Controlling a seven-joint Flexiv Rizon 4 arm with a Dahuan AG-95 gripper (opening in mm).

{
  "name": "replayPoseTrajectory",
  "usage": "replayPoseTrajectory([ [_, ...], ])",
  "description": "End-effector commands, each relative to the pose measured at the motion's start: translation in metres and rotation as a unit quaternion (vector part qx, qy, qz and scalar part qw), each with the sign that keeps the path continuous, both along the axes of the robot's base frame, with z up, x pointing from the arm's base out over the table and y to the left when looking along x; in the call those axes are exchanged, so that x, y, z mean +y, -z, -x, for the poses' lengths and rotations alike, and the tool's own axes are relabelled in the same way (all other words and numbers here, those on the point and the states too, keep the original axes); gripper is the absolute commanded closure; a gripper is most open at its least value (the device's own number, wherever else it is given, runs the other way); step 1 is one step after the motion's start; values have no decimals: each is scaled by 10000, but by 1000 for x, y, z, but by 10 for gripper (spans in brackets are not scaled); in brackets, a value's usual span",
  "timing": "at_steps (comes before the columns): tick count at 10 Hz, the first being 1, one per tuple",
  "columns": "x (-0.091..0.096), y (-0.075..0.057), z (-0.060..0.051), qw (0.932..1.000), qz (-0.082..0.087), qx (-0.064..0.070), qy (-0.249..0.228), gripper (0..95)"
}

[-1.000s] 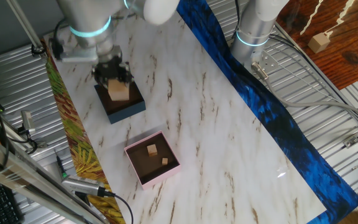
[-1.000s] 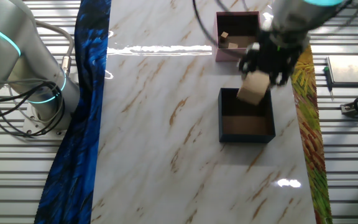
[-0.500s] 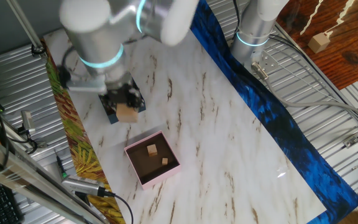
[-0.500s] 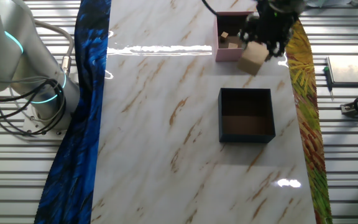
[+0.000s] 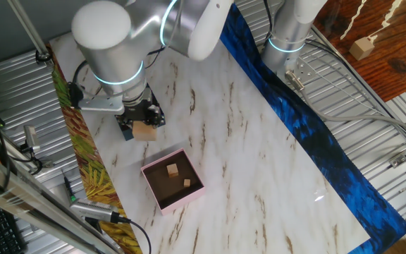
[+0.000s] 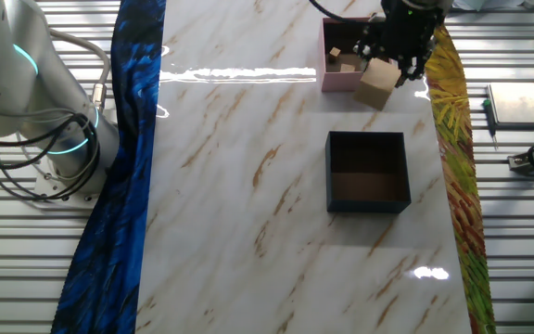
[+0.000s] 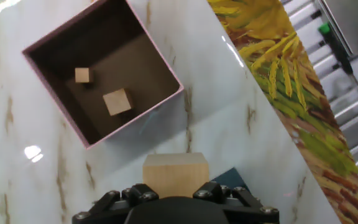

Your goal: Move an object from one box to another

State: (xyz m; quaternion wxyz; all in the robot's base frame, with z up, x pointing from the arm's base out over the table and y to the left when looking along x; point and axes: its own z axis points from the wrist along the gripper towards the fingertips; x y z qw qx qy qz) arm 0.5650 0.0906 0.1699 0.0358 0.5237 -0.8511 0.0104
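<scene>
Gripper pinching wooden block, aloft between the boxes; pink box lies just ahead, short of the drop point.

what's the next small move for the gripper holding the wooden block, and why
Probably carry on toward the pink box before lowering. The gripper holds the wooden block in the air between the navy box and the pink one, not yet over its brown inside, where two small cubes lie.
</scene>
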Motion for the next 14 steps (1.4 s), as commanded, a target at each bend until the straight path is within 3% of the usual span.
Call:
replayPoseTrajectory([
  [1,20,-8,1,9996,-202,54,-200,950],
  [4,106,-1,-6,9994,-296,41,147,950],
  [6,131,6,-6,9991,-340,29,234,950],
  [10,136,9,-5,9995,-267,26,146,950],
  [14,135,9,-4,9981,-418,-14,-442,950],
])
